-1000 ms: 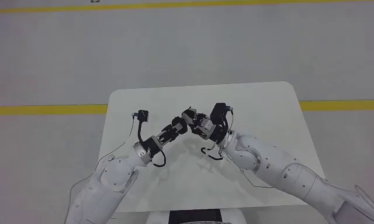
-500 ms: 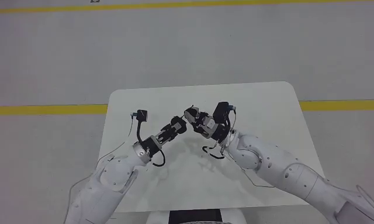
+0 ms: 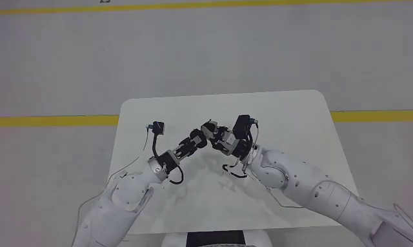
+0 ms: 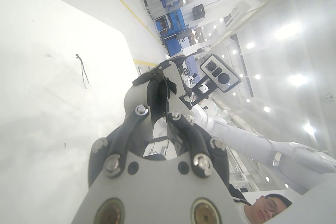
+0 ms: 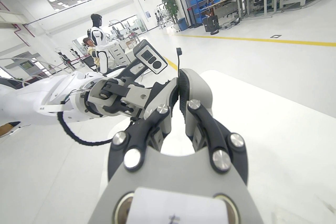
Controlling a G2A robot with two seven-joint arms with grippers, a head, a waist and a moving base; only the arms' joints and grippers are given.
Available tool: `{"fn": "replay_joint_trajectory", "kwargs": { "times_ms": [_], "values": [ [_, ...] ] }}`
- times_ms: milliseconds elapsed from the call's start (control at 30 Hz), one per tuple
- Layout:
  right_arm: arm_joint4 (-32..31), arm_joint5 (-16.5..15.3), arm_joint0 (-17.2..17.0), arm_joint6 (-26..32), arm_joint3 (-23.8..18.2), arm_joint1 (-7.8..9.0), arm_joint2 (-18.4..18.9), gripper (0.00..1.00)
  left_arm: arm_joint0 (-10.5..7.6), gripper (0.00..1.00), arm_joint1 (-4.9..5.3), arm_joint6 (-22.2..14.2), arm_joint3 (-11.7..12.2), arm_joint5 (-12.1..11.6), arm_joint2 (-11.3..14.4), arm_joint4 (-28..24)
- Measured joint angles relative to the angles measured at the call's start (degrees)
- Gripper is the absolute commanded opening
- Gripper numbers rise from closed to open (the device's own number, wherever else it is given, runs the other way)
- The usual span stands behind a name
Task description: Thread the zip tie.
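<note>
Ideally, with left gripper (image 4: 160,86) and right gripper (image 5: 179,76) both clamped on the zip tie (image 5: 178,62), they align squarely at its head (image 5: 179,51) before feeding.

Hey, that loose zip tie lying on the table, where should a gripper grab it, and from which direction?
Probably grip the loose zip tie at mid-strap, coming straight down from above with the fingers set across its length. It lies flat on the table, thin and long, so a sideways approach has nothing to catch, and its small head gives little to pinch.
</note>
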Motion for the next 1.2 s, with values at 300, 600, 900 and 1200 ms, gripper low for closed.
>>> {"fn": "replay_joint_trajectory", "kwargs": {
  "times_ms": [300,600,900,1200],
  "values": [
    [0.18,0.00,0.58,-1.44,0.26,0.32,-0.71,0.45,0.28,0.00,0.09,0.26,-0.14,0.00,-0.44,-0.02],
    [0.06,0.00,0.86,-2.52,0.48,0.62,-0.79,0.50,0.27,0.00,0.11,0.17,0.05,0.00,-0.44,-0.12],
    [-2.72,0.00,0.30,-5.72,0.99,1.49,0.57,1.00,0.33,0.00,0.05,-0.55,-0.03,0.00,-0.52,-3.80],
    [-11.11,0.00,-2.72,-12.67,3.06,3.58,4.63,1.00,0.97,0.00,0.24,-4.85,-0.09,0.00,-3.00,-12.61]
  ]
}}
